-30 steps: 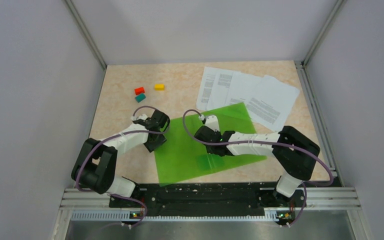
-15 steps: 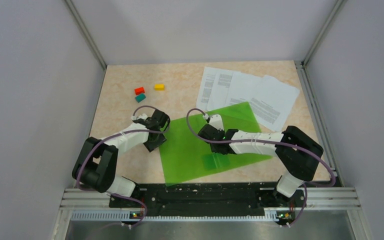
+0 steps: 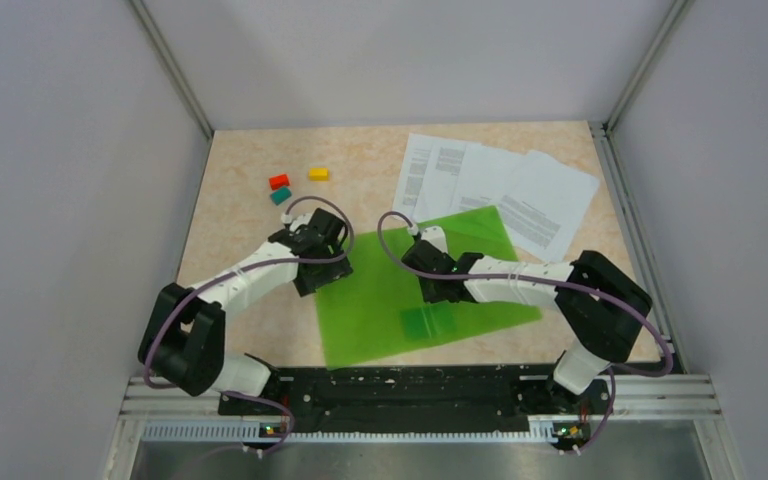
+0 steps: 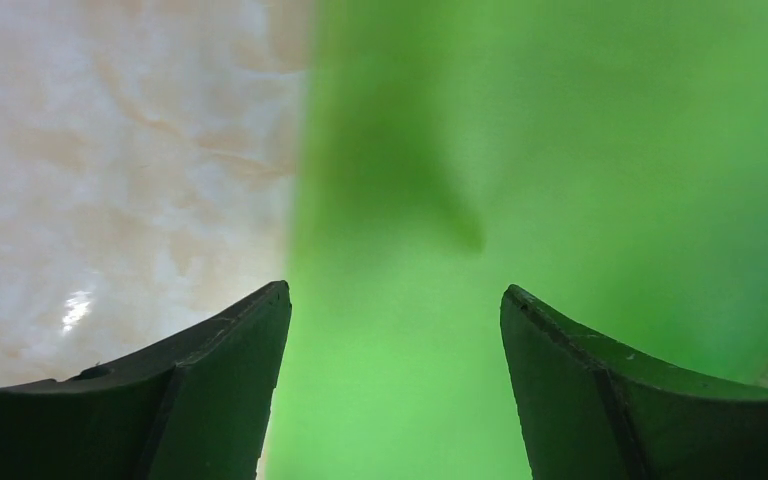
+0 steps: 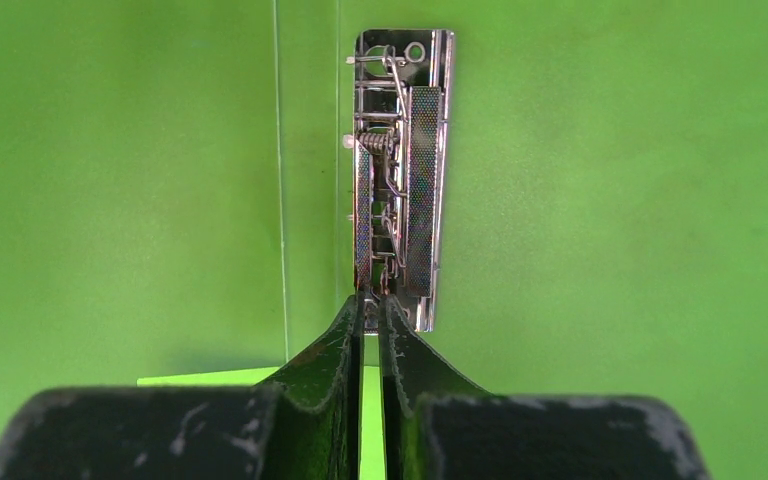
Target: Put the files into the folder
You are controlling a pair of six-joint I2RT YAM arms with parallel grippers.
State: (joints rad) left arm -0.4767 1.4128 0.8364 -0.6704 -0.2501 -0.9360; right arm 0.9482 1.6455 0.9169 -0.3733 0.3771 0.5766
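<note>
The green folder (image 3: pixel 380 310) lies open and flat on the table, its inside facing up. In the right wrist view its metal clip (image 5: pixel 397 170) runs along the spine. My right gripper (image 5: pixel 372 300) is shut, and its tips pinch the near end of that clip. My left gripper (image 4: pixel 395 300) hangs open just above the folder's (image 4: pixel 580 150) left edge, with nothing between its fingers. In the top view it sits at the folder's upper left (image 3: pixel 318 262). The files (image 3: pixel 500 190), white printed sheets, are fanned out on the table at the back right, partly under the folder's far corner.
Three small blocks lie at the back left: red (image 3: pixel 279 182), teal (image 3: pixel 280 196) and yellow (image 3: pixel 318 174). Grey walls and metal rails (image 3: pixel 620 200) close in the beige tabletop (image 3: pixel 240 230). The arm bases stand at the near edge.
The left gripper has opened wider and moved up and right onto the folder's left edge. The folder and the right gripper have shifted slightly to the right.
</note>
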